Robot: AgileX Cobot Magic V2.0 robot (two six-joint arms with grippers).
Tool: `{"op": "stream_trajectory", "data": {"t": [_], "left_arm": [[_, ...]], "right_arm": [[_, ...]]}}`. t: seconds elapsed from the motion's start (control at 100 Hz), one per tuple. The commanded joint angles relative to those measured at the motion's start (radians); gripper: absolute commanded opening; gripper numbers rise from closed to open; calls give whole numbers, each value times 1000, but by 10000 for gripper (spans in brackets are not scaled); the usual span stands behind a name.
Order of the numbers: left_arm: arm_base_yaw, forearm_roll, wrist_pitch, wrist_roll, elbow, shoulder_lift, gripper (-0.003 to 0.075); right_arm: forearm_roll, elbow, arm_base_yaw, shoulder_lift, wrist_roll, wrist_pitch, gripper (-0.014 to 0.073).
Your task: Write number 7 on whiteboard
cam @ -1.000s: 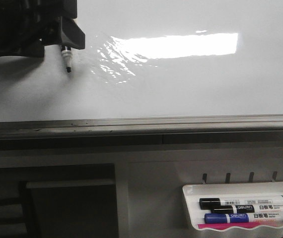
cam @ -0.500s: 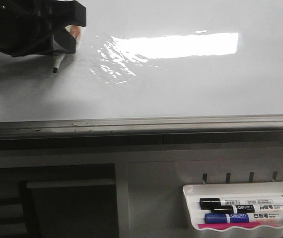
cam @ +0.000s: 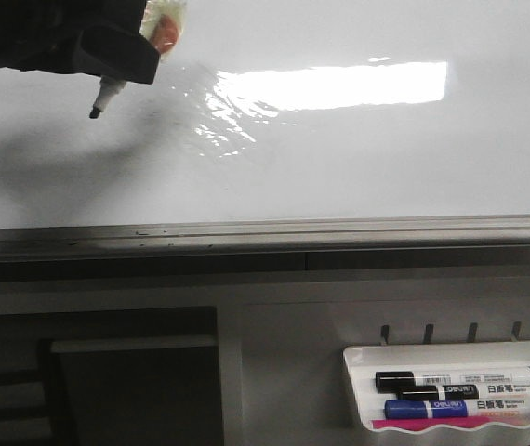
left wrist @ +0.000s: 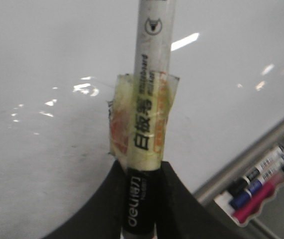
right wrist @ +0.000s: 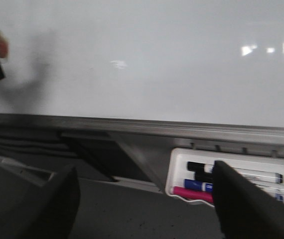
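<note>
— White board point(cam: 358, 158) fills the upper frame. Left fingers point(left wrist: 139, 199)?
— Clamped on a taped marker point(cam: 107, 93), upper left, tip by the board.
— Right fingers point(right wrist: 142, 199)?
— Spread open, holding nothing, above the tray point(right wrist: 179, 164).

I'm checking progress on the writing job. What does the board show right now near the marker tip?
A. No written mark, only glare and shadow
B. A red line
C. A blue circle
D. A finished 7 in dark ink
A: in the front view the whiteboard is bare under the marker held in the left claw; only glare streaks and the arm's shadow show.
</note>
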State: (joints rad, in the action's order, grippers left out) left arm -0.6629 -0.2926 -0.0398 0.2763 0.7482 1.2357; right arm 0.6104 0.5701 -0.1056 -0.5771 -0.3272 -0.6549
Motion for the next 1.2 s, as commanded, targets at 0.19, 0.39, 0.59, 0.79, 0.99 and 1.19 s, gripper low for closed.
{"op": "stream_trajectory", "data": {"t": [0.19,0.39,0.59,0.79,0.99,1.19], "left_arm": [[-178,193,-123,6,36,-61,-20],[-296,253,-130,6,36,-61,-20],[-346,257,-125,6,39,-57,-20],[-349,257,-123,6,47,-57,-20],[-349,275,-122,6,56,-57,-20],[-349,293,-122,6,56,-57,-20]], "right_arm": [[296,198,-13,-211,-293,-144,489],[427,302,-13,-369,-401,-274,489],[537,346,-58,-522,-494,-391,489],[535,348,-122,-616,-521,-406,489],[548,351,-137,-636,-565,-389,291],[561,351,-137,-636,-621,-392,-4]]}}
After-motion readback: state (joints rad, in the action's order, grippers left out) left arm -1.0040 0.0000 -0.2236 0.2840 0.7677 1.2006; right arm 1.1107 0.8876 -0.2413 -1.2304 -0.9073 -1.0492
